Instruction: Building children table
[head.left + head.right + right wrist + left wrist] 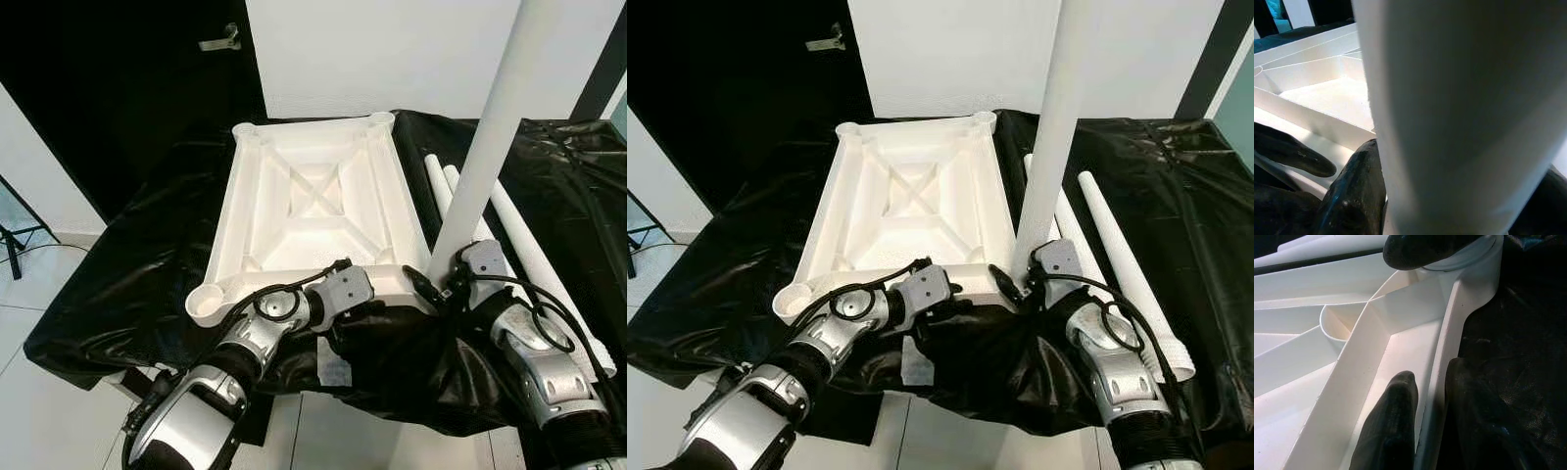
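Spare legs [519, 235] lie on black sheet [127, 274] beside tabletop [313, 211].

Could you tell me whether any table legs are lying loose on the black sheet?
Yes, loose legs lie on the black sheet beside the upturned tabletop, right of the upright leg.

We note a matt, smooth white plastic tabletop [313, 201] and white plastic legs [519, 230] at centre and right of frame, on glossy, crinkled black plastic sheeting [127, 264], with brushed silver metal arms and glossy black gripper fingers [1391, 426].
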Controlling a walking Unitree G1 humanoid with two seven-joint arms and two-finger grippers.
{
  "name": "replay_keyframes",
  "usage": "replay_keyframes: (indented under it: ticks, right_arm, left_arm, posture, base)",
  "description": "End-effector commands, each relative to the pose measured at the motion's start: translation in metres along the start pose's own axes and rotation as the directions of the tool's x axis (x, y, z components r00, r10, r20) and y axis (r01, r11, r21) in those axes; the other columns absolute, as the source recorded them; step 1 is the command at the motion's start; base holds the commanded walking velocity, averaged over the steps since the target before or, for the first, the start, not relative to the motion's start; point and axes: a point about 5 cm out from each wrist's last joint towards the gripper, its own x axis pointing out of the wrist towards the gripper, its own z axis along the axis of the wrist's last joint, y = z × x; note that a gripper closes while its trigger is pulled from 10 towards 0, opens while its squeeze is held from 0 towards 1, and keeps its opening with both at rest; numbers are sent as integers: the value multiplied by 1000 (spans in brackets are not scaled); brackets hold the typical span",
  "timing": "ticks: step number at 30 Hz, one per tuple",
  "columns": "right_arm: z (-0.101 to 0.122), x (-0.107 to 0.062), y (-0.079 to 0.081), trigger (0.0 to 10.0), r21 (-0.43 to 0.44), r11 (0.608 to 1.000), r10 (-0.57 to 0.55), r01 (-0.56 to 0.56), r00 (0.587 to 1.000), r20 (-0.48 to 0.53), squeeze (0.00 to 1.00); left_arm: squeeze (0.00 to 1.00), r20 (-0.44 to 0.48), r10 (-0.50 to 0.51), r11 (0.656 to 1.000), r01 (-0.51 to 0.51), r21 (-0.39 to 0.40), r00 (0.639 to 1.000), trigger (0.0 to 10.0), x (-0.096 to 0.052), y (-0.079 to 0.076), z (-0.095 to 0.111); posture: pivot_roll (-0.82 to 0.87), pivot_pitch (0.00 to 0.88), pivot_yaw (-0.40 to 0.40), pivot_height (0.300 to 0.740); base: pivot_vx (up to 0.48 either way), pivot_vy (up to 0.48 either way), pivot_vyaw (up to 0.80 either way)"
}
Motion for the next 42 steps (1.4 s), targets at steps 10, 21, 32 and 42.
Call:
replay_keyframes:
  ticks: [10, 21, 32, 42]
  right_arm:
    - [-16, 10, 48, 0, 150, 921, -365, 358, 931, 22, 0]
    - [-18, 5, 37, 0, 138, 818, -562, 558, 827, -10, 0]
    - [-14, 7, 44, 10000, 76, 897, -440, 436, 897, 45, 1000]
    - [-4, 1, 23, 10000, -158, 949, -254, 271, 959, 123, 0]
  left_arm:
    - [0, -180, -204, 976, 184, -118, 962, 10000, -2, -37, -43]
    - [0, -180, -207, 975, 188, -117, 962, 10000, -2, -37, -43]
    - [0, -174, -205, 975, 186, -118, 963, 10000, 0, -38, -41]
    - [0, -173, -207, 975, 189, -118, 963, 10000, 1, -38, -41]
  posture:
    - [-51, 0, 51, 740]
    - [-55, 0, 51, 740]
    - [-57, 0, 43, 740]
    - [-66, 0, 45, 740]
  base:
    - [0, 0, 0]
    - [0, 0, 0]
    - [0, 0, 0]
    - [0, 0, 0]
